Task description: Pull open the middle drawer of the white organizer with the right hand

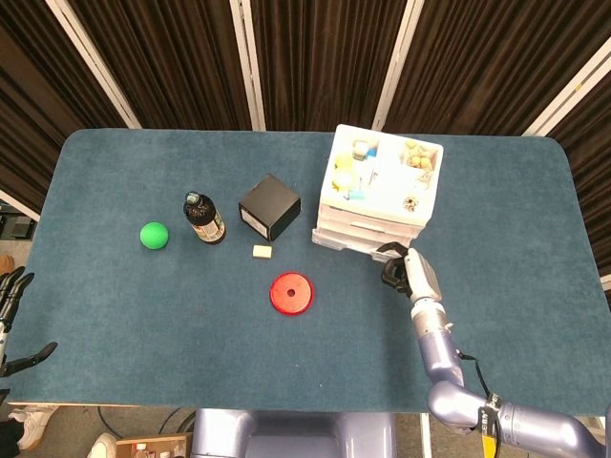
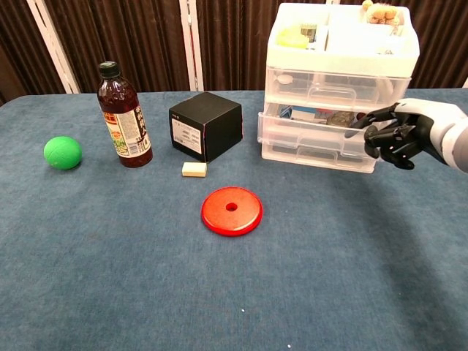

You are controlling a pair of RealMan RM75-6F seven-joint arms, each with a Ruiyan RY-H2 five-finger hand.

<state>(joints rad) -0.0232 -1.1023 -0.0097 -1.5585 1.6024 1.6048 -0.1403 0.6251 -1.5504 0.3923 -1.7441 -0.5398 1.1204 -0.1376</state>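
Observation:
The white organizer (image 1: 382, 186) (image 2: 342, 51) stands at the back right of the blue table, its three clear drawers facing me. The middle drawer (image 2: 307, 131) (image 1: 353, 232) sits a little further out than the ones above and below. My right hand (image 1: 406, 270) (image 2: 398, 131) is at that drawer's right front corner, fingers curled in, with one finger hooked over the drawer's top front edge. My left hand (image 1: 14, 315) hangs off the table's near left edge, fingers spread, holding nothing.
A red disc (image 1: 290, 292) (image 2: 232, 210) lies in front of the organizer. Left of it are a small beige block (image 1: 263, 251) (image 2: 194, 169), a black box (image 1: 269, 206) (image 2: 206, 124), a dark bottle (image 1: 203, 218) (image 2: 123, 117) and a green ball (image 1: 154, 235) (image 2: 62, 153).

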